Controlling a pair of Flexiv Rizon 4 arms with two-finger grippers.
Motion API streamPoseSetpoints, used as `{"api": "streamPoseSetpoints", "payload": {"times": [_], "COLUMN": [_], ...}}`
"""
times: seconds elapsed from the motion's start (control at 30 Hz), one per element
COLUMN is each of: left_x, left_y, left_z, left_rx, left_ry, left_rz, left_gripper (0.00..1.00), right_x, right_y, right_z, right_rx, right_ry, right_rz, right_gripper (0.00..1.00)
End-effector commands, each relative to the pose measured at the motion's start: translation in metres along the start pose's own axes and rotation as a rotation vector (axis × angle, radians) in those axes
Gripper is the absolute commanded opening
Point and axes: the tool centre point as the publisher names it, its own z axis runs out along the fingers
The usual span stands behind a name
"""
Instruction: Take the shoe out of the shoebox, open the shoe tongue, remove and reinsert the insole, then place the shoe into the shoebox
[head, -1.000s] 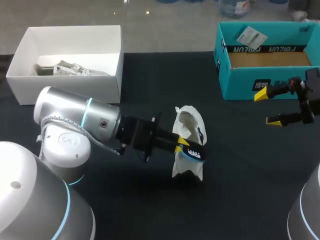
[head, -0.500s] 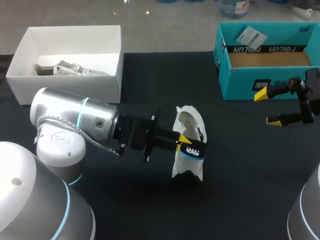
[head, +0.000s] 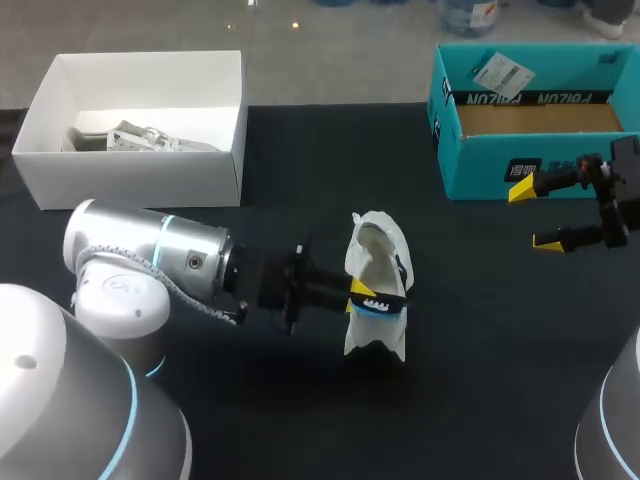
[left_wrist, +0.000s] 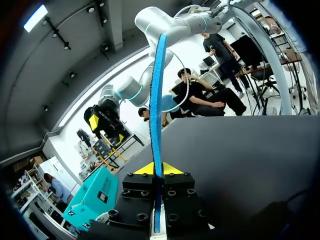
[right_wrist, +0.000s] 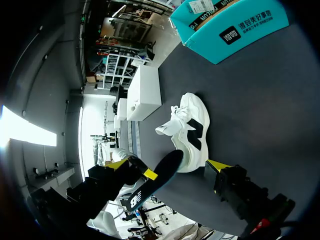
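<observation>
Two yellow-tipped fingers of the left gripper stand nearly together, pinching a thin, flat foam insole with a bright blue face and a black printed underside. From that wrist the insole is seen edge-on, rising straight out ahead of the fingertips as a narrow blue strip. From above, it lies across a white fabric sneaker with a black side mark and loosened laces, close over it; whether they touch cannot be told. The sneaker sits near the middle of the dark matte tabletop. The right gripper is well apart near the right edge, fingers spread wide, just in front of the open teal cardboard shoebox at the far right corner. An open white box occupies the far left corner.
</observation>
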Motion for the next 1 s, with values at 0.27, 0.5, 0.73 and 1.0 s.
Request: {"api": "streamPoseSetpoints", "payload": {"times": [0.27, 0.5, 0.73, 1.0], "left_x": [0.003, 0.003, 0.001, -0.006], "left_y": [0.017, 0.032, 0.044, 0.059], "left_z": [0.013, 0.016, 0.024, 0.026], "left_rx": [-0.036, -0.077, -0.098, -0.136], "left_ry": [-0.038, -0.036, -0.027, -0.046], "left_rz": [-0.002, 0.013, 0.014, 0.026], "left_gripper": [0.00, 0.00, 0.00, 0.00], "right_x": [0.000, 0.000, 0.000, 0.000], "right_y": [-0.001, -0.001, -0.001, -0.001], "right_z": [0.000, 0.000, 0.000, 0.000], "right_rx": [-0.002, -0.002, -0.002, -0.002], "right_ry": [-0.004, -0.004, -0.004, -0.004], "right_rz": [0.001, 0.001, 0.001, 0.001], "right_gripper": [1.00, 1.00, 1.00, 1.00]}}
